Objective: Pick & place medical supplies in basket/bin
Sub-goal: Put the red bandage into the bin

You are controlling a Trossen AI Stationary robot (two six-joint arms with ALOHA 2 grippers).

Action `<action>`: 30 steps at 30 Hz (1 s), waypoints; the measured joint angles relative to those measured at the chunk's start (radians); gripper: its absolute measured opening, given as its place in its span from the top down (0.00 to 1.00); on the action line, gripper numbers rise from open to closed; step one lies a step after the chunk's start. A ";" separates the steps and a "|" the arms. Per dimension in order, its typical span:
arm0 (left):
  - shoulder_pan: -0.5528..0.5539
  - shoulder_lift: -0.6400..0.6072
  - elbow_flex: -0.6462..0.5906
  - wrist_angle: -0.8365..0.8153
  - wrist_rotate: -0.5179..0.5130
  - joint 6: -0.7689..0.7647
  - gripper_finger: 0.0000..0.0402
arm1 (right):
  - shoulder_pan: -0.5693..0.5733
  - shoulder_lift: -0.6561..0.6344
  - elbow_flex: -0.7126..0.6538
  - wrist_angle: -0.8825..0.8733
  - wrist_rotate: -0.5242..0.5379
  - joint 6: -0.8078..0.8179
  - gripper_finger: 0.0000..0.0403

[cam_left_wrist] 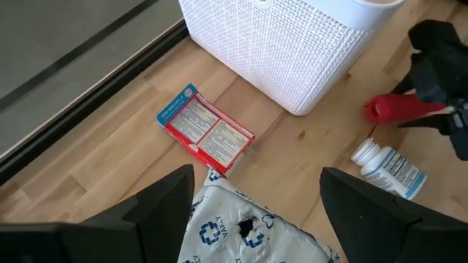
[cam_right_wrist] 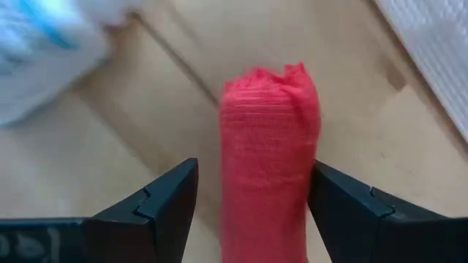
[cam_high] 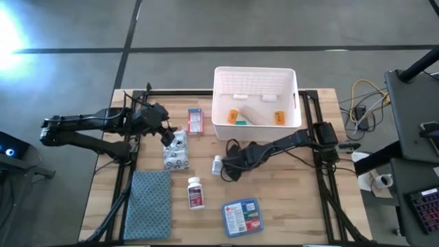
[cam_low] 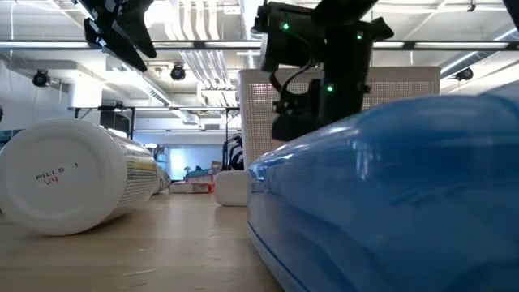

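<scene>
My right gripper (cam_high: pixel 230 165) is in the middle of the table, in front of the white perforated bin (cam_high: pixel 288 82), and is shut on a red tube (cam_right_wrist: pixel 269 146). A small white bottle (cam_high: pixel 217 165) lies on its side just left of it. My left gripper (cam_left_wrist: pixel 256 197) is open and hovers over a white patterned packet (cam_high: pixel 175 149), with a finger on either side and neither touching. The red-white box (cam_high: pixel 195 121) lies flat beside the bin. A larger pill bottle (cam_high: pixel 196 193) and the blue first-aid packet (cam_high: pixel 241 217) lie nearer the near edge. Orange vials (cam_high: pixel 278 117) sit in the bin. My right gripper pinches the red tube between its two fingers, near one end (cam_right_wrist: pixel 267 219). The fingers lie along the tube, and its free end (cam_left_wrist: pixel 380 109) sticks out ahead of them, between the small white bottle (cam_left_wrist: pixel 387 169) and the bin.
A blue-grey folded cloth (cam_high: pixel 147 206) lies at the near left of the table. Black frame rails (cam_high: pixel 322 185) run along the table's sides. Cables (cam_high: pixel 363 103) hang off the far right. In the low view the pill bottle (cam_low: pixel 73 174) and the blue packet (cam_low: pixel 389 203) fill the foreground.
</scene>
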 joint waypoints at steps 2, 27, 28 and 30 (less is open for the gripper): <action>0.000 0.000 0.000 -0.001 0.000 0.000 0.32 | 0.004 -0.003 -0.002 -0.017 -0.002 -0.001 0.43; 0.000 0.000 0.000 -0.005 0.000 0.022 0.32 | -0.005 -0.232 0.112 0.096 -0.109 -0.061 0.83; 0.000 0.000 0.000 -0.005 0.000 0.030 0.32 | -0.007 -0.268 0.127 0.097 -0.061 -0.065 0.83; 0.000 0.000 0.000 -0.004 0.000 0.038 0.32 | -0.014 -0.342 0.152 0.102 0.054 -0.080 0.82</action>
